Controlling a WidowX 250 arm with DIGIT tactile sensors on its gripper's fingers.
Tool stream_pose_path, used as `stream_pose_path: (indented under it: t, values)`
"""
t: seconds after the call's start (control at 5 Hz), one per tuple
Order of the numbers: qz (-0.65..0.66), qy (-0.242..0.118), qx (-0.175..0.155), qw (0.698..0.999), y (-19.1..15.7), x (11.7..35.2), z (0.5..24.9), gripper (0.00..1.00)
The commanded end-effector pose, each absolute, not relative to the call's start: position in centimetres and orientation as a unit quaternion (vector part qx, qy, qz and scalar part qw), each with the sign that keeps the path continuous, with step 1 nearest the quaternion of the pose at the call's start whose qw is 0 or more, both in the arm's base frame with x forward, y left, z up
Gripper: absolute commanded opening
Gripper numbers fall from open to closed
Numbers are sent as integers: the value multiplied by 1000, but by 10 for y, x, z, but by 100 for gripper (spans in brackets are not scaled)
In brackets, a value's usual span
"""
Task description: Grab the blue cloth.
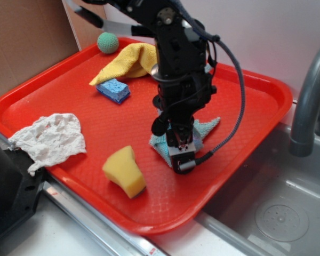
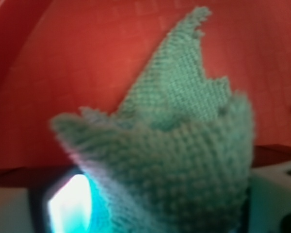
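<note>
Grabbing the Blue Cloth on the Red Tray

Holding everything up is a white counter, with a steel sink (image 1: 277,213) and a grey tap (image 1: 309,101) on the right. A big red tray (image 1: 69,90) sits by the sink. Brown cardboard (image 1: 26,37) and a pale wall stand behind it.

The gripper (image 1: 177,143) is down on the blue cloth (image 1: 208,128), near the middle of the tray. In the wrist view, the cloth bunches up close to the camera. It is not pinched yet, as the fingers are still closing.

What could go wrong? The cloth is soft and thin. If only a small fold is caught, it could slip out when the arm lifts.

Other things lie well apart from the cloth: a yellow cloth (image 1: 130,58), a white paper towel (image 1: 50,138), a yellow sponge (image 1: 125,170), a dark blue sponge (image 1: 113,89) and a little green ball (image 1: 108,42).
</note>
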State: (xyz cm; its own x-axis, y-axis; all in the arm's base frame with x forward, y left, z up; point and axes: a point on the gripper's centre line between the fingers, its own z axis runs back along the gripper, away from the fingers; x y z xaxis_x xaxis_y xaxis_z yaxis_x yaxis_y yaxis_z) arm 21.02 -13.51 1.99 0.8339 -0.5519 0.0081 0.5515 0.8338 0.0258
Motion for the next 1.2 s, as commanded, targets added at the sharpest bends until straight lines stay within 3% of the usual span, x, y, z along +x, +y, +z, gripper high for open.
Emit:
stream_pose_path:
  t: [0.0,0.2,0.4,0.6,0.8,1.0]
  values:
    - [-291,2,-8,957,-123,184,43,0]
    - [-264,3,-2,965,-86,232,88,0]
    - [-257,-2,35,966,-59,228,127,0]
    - [-188,-30,62,980,-28,205,177,0]
    - [-62,-58,84,993,6,160,220,0]
    - [21,-56,77,995,20,134,236,0]
